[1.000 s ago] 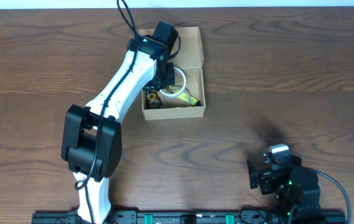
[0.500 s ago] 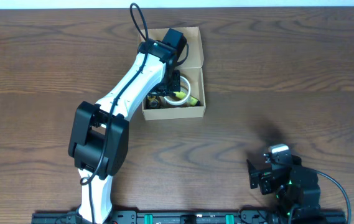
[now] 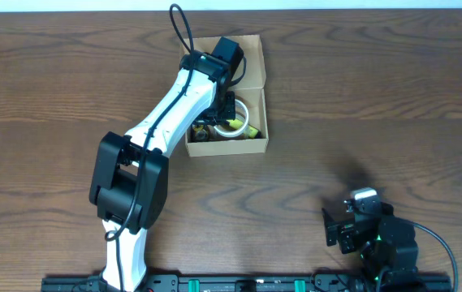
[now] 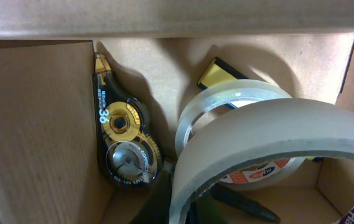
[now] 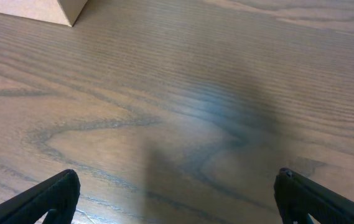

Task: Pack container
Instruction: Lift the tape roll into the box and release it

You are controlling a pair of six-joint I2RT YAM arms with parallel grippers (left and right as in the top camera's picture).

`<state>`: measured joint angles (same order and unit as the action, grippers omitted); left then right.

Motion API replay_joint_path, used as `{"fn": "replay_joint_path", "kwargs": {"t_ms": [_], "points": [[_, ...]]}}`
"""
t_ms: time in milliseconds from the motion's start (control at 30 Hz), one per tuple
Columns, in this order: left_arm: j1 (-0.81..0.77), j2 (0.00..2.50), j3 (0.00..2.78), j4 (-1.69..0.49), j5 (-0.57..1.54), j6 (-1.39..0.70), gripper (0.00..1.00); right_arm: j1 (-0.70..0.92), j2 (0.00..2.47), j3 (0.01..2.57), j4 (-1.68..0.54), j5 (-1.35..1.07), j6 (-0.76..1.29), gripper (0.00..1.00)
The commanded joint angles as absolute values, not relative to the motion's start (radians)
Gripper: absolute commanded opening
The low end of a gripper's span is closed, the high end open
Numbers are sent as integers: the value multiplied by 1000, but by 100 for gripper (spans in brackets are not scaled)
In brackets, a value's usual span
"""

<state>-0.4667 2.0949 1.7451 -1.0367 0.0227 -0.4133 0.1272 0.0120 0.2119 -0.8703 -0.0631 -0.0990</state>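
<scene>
The wooden surface (image 3: pixel 377 97) carries only one thing that matters here. The left arm (image 3: pixel 157 122) reaches across it and down into the container (image 3: pixel 226 148), which sits directly under and around the left tool (image 3: pixel 227 104), its lid (image 3: pixel 251 58) folded open on the tool's far side. The right tool (image 5: pixel 177 180) is parked well apart from the container with its fingers spread wide over bare wood and nothing between them.

In the left wrist view, a large tape roll (image 4: pixel 276 140) fills the space right in front of the left tool. Dark shapes show on either side of its band, which suggests the tool has it by the wall. The fingertips are still pinching it.

Just beyond that roll lies a clear tape roll (image 4: pixel 226 99), partly under it. To the tool's left, a correction-tape dispenser (image 4: pixel 122 140) stands against the container's side wall. A small black-and-yellow item (image 4: pixel 213 71) lies on the floor, partly under the clear roll.

The step in hand looks like setting this roll down inside. It should probably:
- be lowered until it bears on the clear roll or the floor before the fingers open, so it does not drop and bounce;
- keep off the dispenser on the left;
- end up lying flat and below the rim, so that the lid can close.

The tool should then rise straight up, so that a finger does not catch the band.
</scene>
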Motion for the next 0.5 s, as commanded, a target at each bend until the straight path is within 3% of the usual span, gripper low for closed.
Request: {"fn": "replay_joint_path", "kwargs": {"t_ms": [0,233,367,467], "points": [[-466,2137,1739,-1039,12,-395,6,119,6,206,-879,-60,-110,99],[-466,2154,1739,-1028,12,-395,7,119,6,206,-879,-60,-110,99],[-466,2154,1739,-1024,12,-395,28,119,6,206,-879,-60,-110,99],[-466,2154,1739,-1019,12,-396,35,119,6,206,-879,-60,-110,99]]}}
